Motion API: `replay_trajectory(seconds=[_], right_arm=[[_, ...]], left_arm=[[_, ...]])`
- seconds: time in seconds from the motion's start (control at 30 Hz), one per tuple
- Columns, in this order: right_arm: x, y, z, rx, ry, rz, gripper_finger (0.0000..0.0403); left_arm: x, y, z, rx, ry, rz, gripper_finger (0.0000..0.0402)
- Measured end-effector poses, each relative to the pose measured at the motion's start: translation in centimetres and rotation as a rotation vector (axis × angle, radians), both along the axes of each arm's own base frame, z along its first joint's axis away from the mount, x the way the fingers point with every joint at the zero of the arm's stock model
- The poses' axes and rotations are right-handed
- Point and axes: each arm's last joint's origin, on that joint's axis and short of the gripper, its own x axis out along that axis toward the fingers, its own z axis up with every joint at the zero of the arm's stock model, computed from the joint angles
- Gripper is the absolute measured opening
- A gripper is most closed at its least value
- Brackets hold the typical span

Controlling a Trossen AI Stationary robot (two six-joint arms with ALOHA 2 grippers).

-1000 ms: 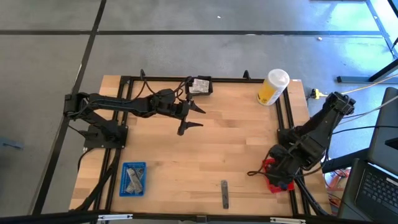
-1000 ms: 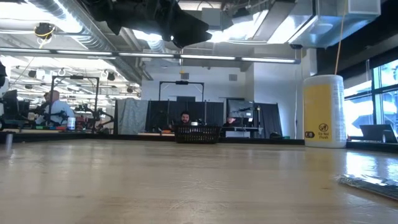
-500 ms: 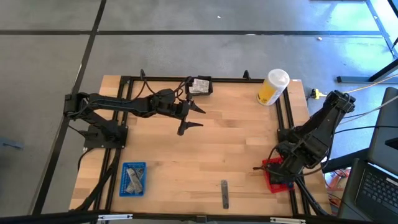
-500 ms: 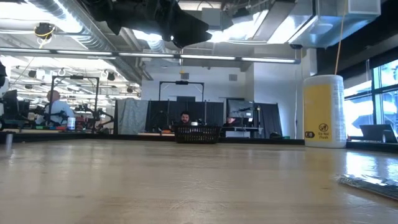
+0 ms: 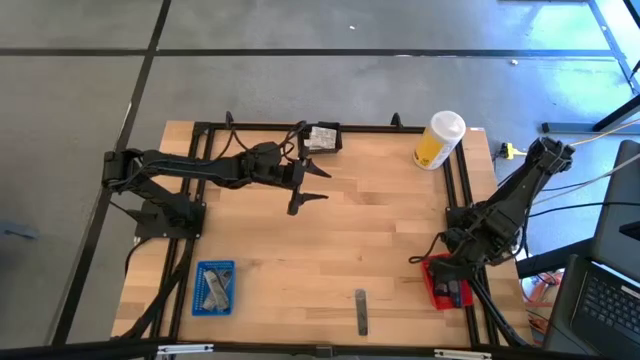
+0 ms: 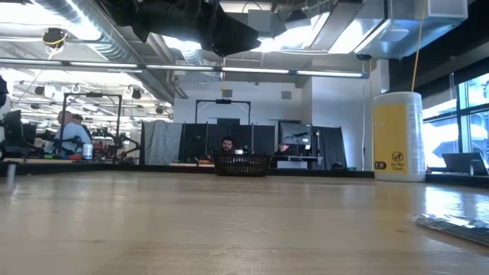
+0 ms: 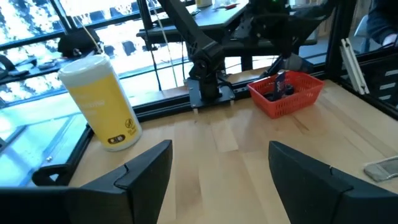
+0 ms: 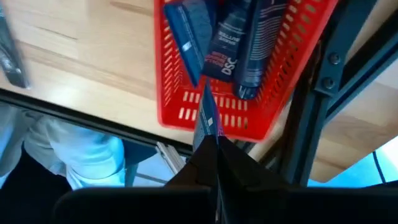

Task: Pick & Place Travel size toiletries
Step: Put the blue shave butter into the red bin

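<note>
Broadly, we work over a pale wooden desk (image 5: 330,250) of smooth planks, framed by black rails. Next in size, our left gripper (image 5: 308,187) hangs over the far middle of the desk with its fingers partly open and empty. Our right gripper (image 8: 210,134) sits above the red tray (image 5: 437,287) at the near right edge, its fingers pinched together on a slim flat sachet (image 8: 207,112) whose lower end still dips into the tray. A tall yellow container (image 5: 438,141) with a white cap stands at the far right. The blue tray (image 5: 214,287), a slotted plastic rectangle, lies near the left and holds a few silvery sachets (image 5: 214,289). The red tray is open plastic lattice and carries dark tubes (image 8: 258,43) lying side by side. A flat grey stick (image 5: 361,311) rests alone near the front edge. We judge these pieces feather-light; the foil is thin, bendy and slippery, so pinching an edge suits it, while tubes want a hold across the firm middle.
</note>
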Motion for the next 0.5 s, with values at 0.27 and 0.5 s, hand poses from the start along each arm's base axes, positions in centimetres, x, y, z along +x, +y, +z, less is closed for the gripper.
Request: replay_trajectory(seconds=[0.27, 0.5], right_arm=[[-0.6, -0.7, -1.8, -0.025, 0.053, -0.014, 0.0], [-0.7, -0.7, -3.8, -0.014, 0.068, -0.013, 0.0]], left_arm=[[0.0, 0.0, 0.0, 0.01, 0.0, -0.003, 0.0258], [0.0, 0.0, 0.0, 0.01, 0.0, -0.004, 0.0258]])
